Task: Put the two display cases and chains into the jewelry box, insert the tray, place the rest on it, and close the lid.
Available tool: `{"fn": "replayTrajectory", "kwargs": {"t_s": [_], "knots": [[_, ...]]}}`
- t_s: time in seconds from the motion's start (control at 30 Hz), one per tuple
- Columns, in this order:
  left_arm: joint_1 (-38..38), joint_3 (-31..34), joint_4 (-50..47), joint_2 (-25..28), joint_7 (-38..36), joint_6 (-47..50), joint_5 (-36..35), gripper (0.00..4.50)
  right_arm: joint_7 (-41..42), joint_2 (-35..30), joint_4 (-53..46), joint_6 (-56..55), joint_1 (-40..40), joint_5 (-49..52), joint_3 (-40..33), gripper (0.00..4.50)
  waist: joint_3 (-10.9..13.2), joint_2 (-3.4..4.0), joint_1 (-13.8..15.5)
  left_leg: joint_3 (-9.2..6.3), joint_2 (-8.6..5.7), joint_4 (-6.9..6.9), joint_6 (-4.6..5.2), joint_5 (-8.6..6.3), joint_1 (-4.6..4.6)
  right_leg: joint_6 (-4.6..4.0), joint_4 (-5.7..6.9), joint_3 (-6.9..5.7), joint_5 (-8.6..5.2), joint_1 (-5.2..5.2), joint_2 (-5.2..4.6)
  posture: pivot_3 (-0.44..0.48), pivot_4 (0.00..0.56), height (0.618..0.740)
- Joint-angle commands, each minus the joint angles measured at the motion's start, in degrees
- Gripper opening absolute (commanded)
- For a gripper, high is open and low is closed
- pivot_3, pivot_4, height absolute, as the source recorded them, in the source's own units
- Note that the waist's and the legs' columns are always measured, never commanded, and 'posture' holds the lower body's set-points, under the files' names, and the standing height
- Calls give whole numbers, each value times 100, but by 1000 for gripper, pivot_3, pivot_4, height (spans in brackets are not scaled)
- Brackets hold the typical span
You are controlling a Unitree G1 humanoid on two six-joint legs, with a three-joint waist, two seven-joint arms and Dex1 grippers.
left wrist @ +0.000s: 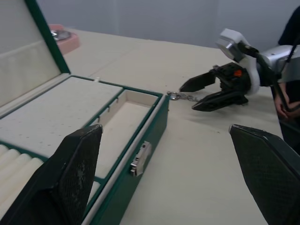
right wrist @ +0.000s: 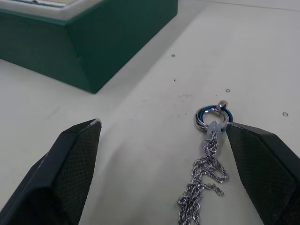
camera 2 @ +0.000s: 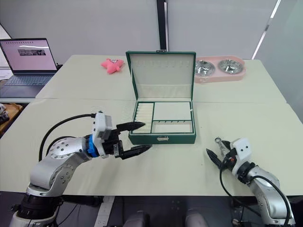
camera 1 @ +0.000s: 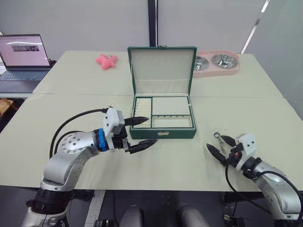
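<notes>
From the head views, the jewelry box is seen sitting mid-bench with its lid stood up and the tray already seated inside, while the left pincer is held wide open right at the box's front-left corner. In the left wrist view, the box clasp is seen between the spread fingers. In the right wrist view, a chain is seen lying on the bench between the wide-open fingers of the right pincer, just beside the box's corner.
</notes>
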Motion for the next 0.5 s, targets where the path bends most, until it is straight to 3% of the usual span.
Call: {"fn": "replayTrajectory", "kwargs": {"t_s": [0.03, 0.5], "knots": [[-178, -260, -22, -108, -287, -220, 76, 4500, -80, 29, 29, -276, -28, -194, 39, 4466, 0, 0, -6, 1, 0, 0, 0, 0, 0, 0, 1, 2, 0, 0, 0, 0, 150, 740], [-81, -460, 224, -226, -621, -607, 353, 4500, -150, -70, 276, 150, 73, -502, 241, 4466, -4, -3, -4, -4, 2, 2, 0, 0, 8, 0, 1, -1, 0, 10, 1, 0, 150, 740]]}}
